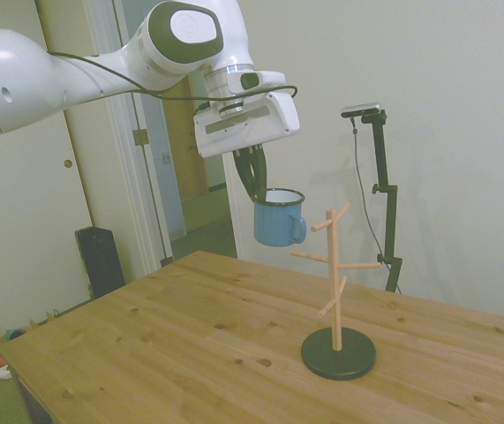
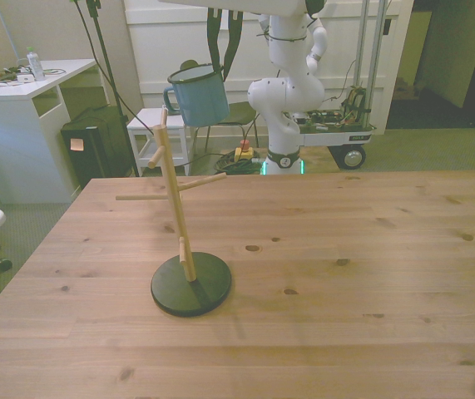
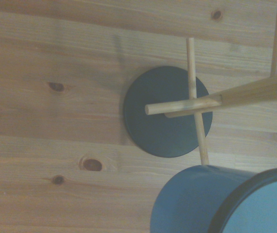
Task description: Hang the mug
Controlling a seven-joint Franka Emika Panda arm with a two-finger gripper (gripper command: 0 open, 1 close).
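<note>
The small blue enamel mug (image 1: 278,220) hangs in the air, gripped by its rim in my gripper (image 1: 257,187), which is shut on it. Its loop handle (image 1: 299,228) faces the wooden mug tree (image 1: 334,265), just short of an upper peg (image 1: 323,224). In the front view the mug (image 2: 199,96) sits tilted just above and beside the tree's top (image 2: 163,116). The wrist view looks down past the mug's blue side (image 3: 196,199) onto the tree's black round base (image 3: 163,111) and pegs.
The mug tree stands on a black disc base (image 2: 191,284) left of centre on the wooden table (image 2: 345,274) in the front view. Behind the table are a white desk (image 2: 21,83), a chair and a robot cart.
</note>
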